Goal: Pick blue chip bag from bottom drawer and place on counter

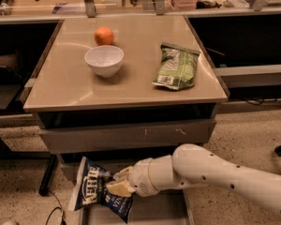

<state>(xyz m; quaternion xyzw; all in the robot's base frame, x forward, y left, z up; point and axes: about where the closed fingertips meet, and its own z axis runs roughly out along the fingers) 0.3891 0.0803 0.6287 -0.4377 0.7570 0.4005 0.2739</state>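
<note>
The blue chip bag (97, 189) is dark navy with white lettering. It hangs tilted at the lower left, above the left part of the open bottom drawer (152, 211). My gripper (118, 182) is shut on the bag's right edge, and my white arm reaches in from the lower right. The beige counter (65, 83) lies above, over the grey drawer cabinet.
On the counter stand a white bowl (104, 60), an orange (104, 35) behind it, and a green chip bag (177, 67) on the right. A closed grey drawer front (126, 135) sits between counter and bottom drawer. Dark shelving flanks both sides; speckled floor lies to the right.
</note>
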